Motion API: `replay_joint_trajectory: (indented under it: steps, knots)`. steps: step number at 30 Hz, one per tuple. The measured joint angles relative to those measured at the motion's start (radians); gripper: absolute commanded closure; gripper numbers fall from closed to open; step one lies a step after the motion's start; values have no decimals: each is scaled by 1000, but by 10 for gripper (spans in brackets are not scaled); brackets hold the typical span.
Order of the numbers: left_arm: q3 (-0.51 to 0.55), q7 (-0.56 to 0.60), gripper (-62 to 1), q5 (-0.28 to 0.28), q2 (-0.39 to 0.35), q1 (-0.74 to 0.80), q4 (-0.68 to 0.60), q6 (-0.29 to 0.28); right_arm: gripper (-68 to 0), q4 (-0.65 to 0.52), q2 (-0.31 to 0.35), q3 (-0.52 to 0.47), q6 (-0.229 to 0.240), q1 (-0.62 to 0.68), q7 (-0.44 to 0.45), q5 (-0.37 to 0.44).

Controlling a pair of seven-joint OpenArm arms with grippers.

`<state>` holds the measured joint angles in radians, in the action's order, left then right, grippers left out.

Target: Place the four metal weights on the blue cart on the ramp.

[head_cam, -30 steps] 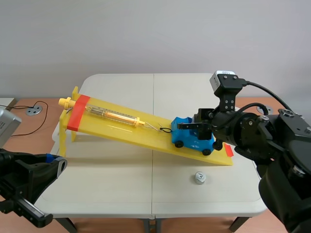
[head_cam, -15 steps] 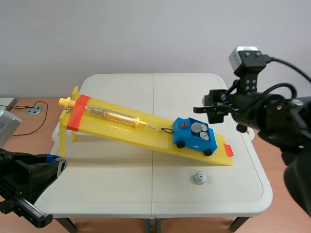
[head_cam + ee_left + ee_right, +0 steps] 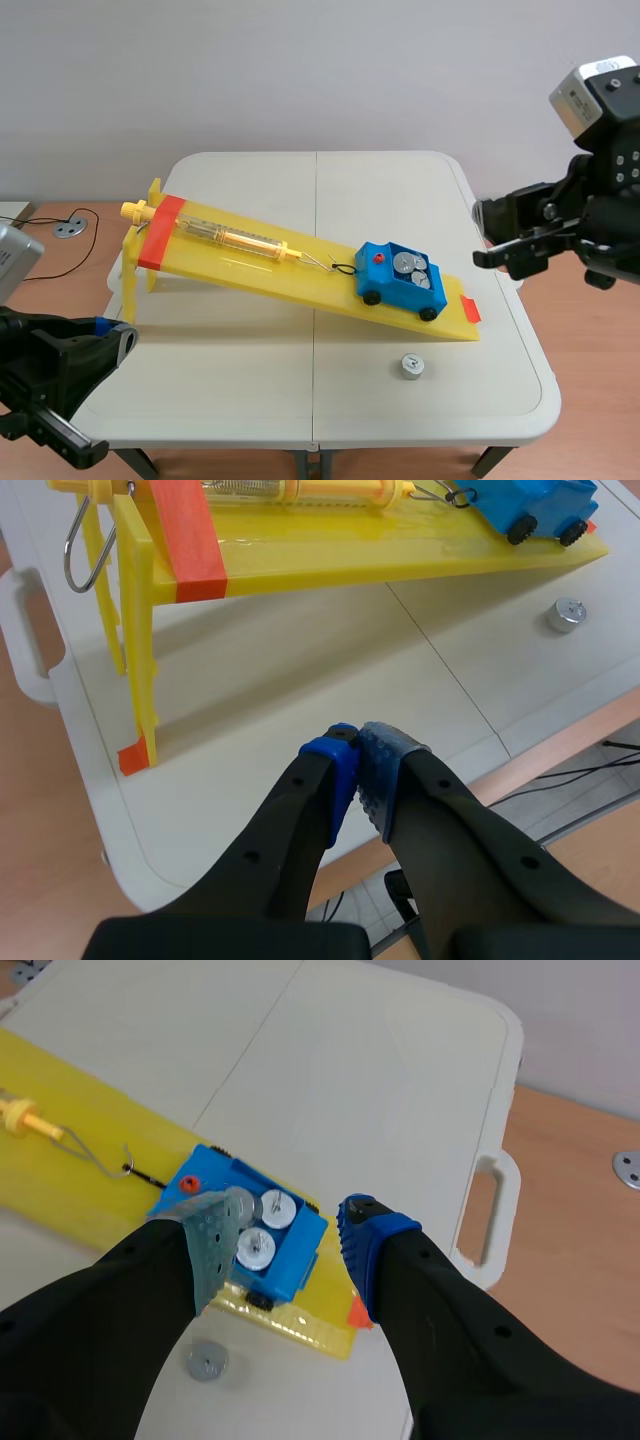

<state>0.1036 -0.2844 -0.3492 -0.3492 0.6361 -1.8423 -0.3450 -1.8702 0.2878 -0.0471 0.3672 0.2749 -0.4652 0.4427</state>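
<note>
Right gripper [image 3: 290,1235] fingers apart and empty, blue cart [image 3: 400,278] below between them on yellow ramp [image 3: 250,262], its weights [image 3: 408,266] partly hidden behind one pad [image 3: 212,1245], count unclear, loose weight [image 3: 411,366] nearer beside ramp, left gripper [image 3: 360,745] pressed together, empty, well apart.

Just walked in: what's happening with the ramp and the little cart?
The blue cart sits low on the yellow ramp, with three metal weights showing in it. A fourth weight lies on the table near the ramp's low end. The right gripper hangs empty off to the side, fingers open; the left gripper is low, fingers shut on nothing.
</note>
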Motion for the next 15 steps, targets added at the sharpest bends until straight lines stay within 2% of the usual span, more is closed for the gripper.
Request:
replay_joint_trajectory:
  steps: [8,15]
  knots:
    - [0,0,-36,0,0,0,0,0,-249,-61,54,-58,15,174,-16,22]
    - [0,0,-36,0,0,0,0,0,-249,-44,53,-61,16,219,-11,14]
